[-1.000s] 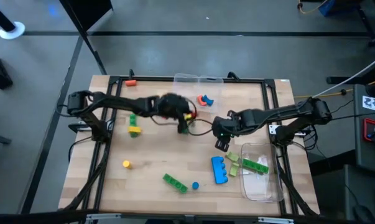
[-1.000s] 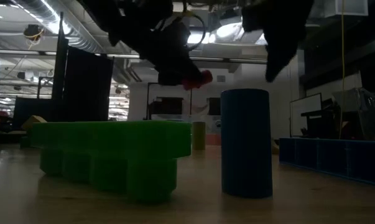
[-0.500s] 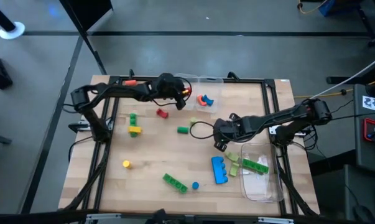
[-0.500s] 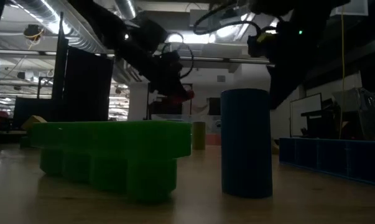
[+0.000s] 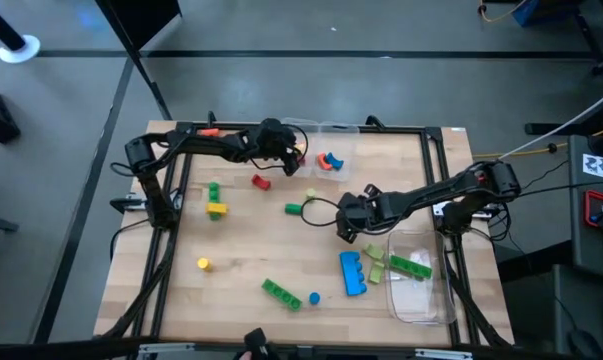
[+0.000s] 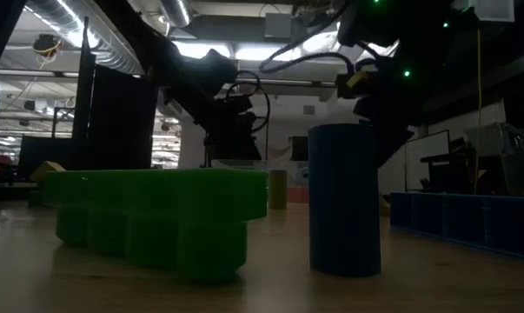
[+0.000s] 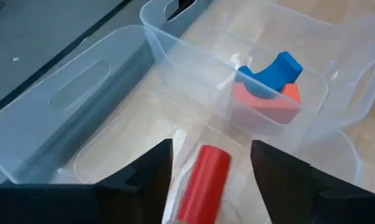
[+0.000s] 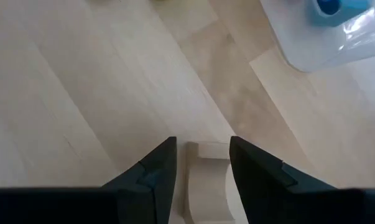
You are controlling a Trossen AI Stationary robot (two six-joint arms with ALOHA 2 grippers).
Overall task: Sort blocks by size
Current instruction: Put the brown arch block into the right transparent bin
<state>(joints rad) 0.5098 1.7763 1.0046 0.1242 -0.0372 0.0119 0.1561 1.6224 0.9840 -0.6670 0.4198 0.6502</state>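
My left gripper (image 5: 293,158) (image 7: 212,146) is open at the table's far edge, over a clear container (image 5: 331,140). A red cylinder (image 7: 203,183) shows between its fingers on the clear plastic, and I cannot tell whether they touch it. A blue arch (image 7: 271,68) and a red block (image 7: 265,104) lie in another clear container beside it. My right gripper (image 5: 339,215) (image 8: 203,140) is open near the table's middle, low over the wood, its fingers on either side of a pale block (image 8: 206,180). A red block (image 5: 260,181) and a green cylinder (image 5: 295,209) lie between the arms.
A green and yellow stack (image 5: 215,200) stands at the left and a yellow cylinder (image 5: 203,263) lies nearer. A green brick (image 5: 279,291), a small blue cylinder (image 5: 313,297) and a blue brick (image 5: 353,272) lie near the front. A third clear container (image 5: 421,290) at the right holds a green brick (image 5: 411,265).
My left gripper has gone from the table's middle toward the far edge, to the clear container, carrying a red piece at its fingertips; that piece no longer shows at the fingertips in the low view. My right gripper has gone a little toward the table's left and down.
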